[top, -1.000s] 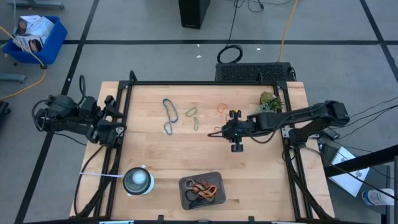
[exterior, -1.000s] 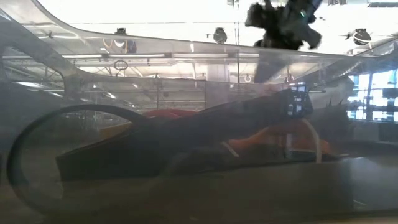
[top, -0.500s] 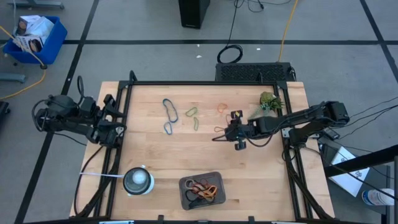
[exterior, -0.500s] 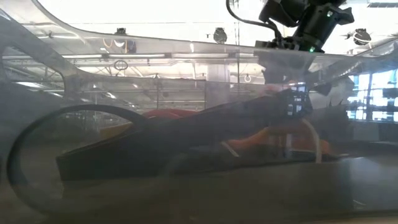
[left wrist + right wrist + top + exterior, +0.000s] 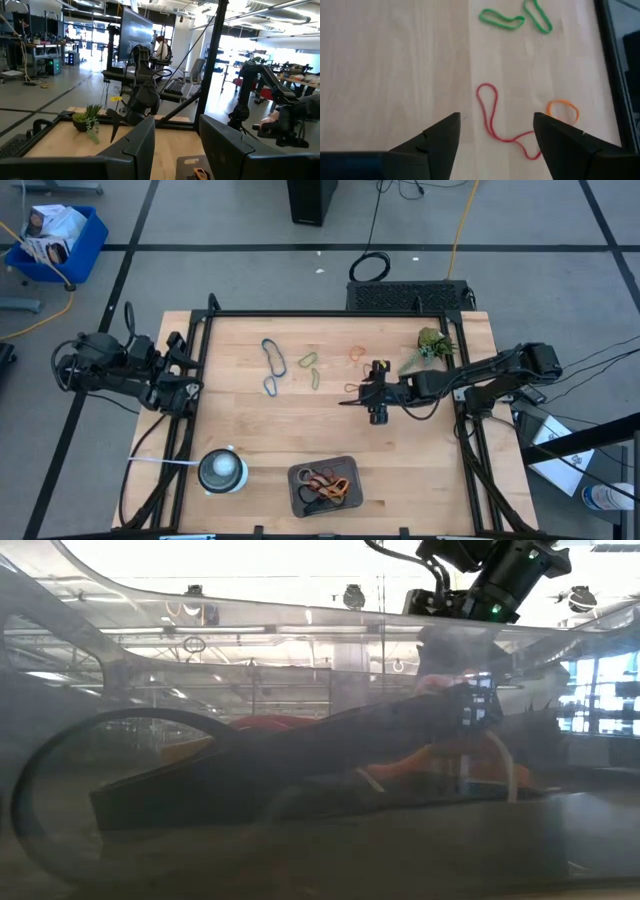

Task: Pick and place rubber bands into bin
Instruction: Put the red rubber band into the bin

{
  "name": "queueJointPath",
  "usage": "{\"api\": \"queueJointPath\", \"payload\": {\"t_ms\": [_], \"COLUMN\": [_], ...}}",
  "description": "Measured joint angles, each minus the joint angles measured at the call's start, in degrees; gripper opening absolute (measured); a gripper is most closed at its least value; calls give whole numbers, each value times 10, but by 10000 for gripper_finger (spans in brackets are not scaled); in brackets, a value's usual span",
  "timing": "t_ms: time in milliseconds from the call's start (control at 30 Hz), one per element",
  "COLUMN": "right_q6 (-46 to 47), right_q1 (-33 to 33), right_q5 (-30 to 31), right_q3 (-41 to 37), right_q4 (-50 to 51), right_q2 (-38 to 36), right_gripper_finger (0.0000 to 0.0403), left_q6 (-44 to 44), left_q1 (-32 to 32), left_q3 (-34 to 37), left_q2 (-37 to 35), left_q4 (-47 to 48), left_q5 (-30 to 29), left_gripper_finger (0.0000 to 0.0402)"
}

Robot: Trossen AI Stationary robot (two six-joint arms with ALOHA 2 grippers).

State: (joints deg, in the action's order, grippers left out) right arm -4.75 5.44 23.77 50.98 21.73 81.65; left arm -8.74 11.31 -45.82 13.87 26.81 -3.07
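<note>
- Two arms on rig; only the right end effector (image 5: 352, 396) is over the working area, right of the surface's middle, fingers spread apart and empty. Right wrist view confirms: both dark fingers (image 5: 431, 143) stand wide with the red band showing between them.
- Left end effector (image 5: 185, 370) waits at the left edge of the surface; fingers stand apart with nothing between them in the left wrist view.
- Key relation: red band (image 5: 496, 120) lies directly ahead of the right end effector, between the finger lines, flat on the wood. Its long axis runs roughly along the reach direction, then kinks toward the orange band (image 5: 562, 111), which it appears to touch or nearly touch.
- Two green bands (image 5: 502, 20) lie farther ahead, apart from the red one; blue bands (image 5: 271, 366) sit beyond those, toward the left half.
- Bin (image 5: 296, 496) is near the front edge at its middle, already holding several bands.
- Judgement: right arm is much the nearer to the red band. Closing across its narrow width looks feasible; risk is dragging the orange one along.
</note>
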Motion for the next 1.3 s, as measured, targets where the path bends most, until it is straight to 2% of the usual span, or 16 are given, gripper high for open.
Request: {"api": "queueJointPath", "payload": {"t_ms": [133,267,300,333,433,500,633,833,1100,1300], "right_q6": [21,81,94,97,78,53,10,-12,-38,-6], "right_q1": [-8,-24,-30,-36,-66,-83,-112,-155,-164,-165], "right_q5": [20,65,60,38,-92,-137,-152,-222,-224,-226], "right_q3": [0,0,0,1,0,0,0,0,0,3], "right_q4": [-19,-23,-30,-35,-33,-39,-36,-39,-83,-70], "right_q2": [0,-7,-8,-8,0,14,34,70,142,175], "right_gripper_finger": [248,245,244,243,243,243,243,242,242,235], "left_q6": [-2,-8,-9,-10,-10,-10,-8,-8,-6,-11], "left_q1": [0,0,0,0,0,0,0,0,0,0], "left_q3": [0,0,0,0,0,0,0,0,0,0], "left_q2": [0,0,0,0,0,0,0,0,0,0], "left_q4": [0,0,0,0,0,0,0,1,2,4], "left_q5": [0,0,0,0,0,0,0,0,0,0], "left_gripper_finger": [161,161,161,161,161,161,161,161,161,161]}}
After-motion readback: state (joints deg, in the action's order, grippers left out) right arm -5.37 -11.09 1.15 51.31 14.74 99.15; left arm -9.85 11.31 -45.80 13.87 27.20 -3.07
